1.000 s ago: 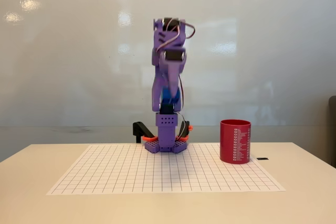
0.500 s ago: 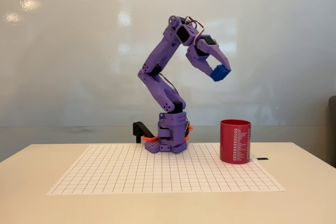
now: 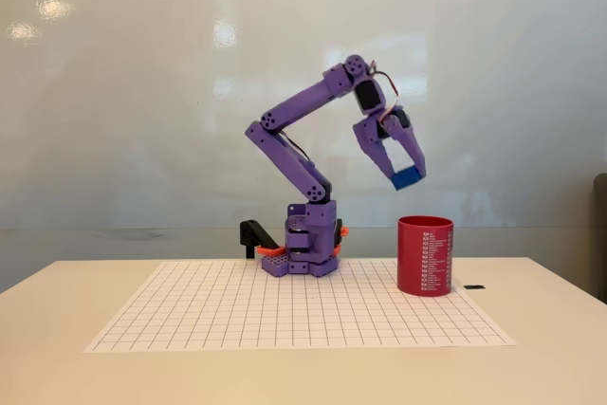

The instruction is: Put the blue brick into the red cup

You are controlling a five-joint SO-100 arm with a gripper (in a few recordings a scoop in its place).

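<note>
On the worktop (image 3: 560, 367) a white grid mat (image 3: 190, 315) covers the middle, and the purple arm's base (image 3: 302, 261) stands at the mat's far edge, about midway along it. From there the arm reaches up and over to the right, and its fingers (image 3: 406, 174) are closed on the blue brick (image 3: 409, 177), which hangs in the air well clear of the worktop, above the red cup (image 3: 425, 255) and slightly left of the cup's centre, with open space between brick and rim. The cup stands upright near the mat's far right corner, its column of white print facing the camera. The step in hand looks like the carry to the drop: done well, it would bring the brick a little further right until it sits over the middle of the mouth, then lower it close to the rim before letting go, so it cannot bounce off the edge or tip the cup. The brick is tilted, its long axis running roughly left to right and rising toward the right; which way its studs face cannot be told.
</note>
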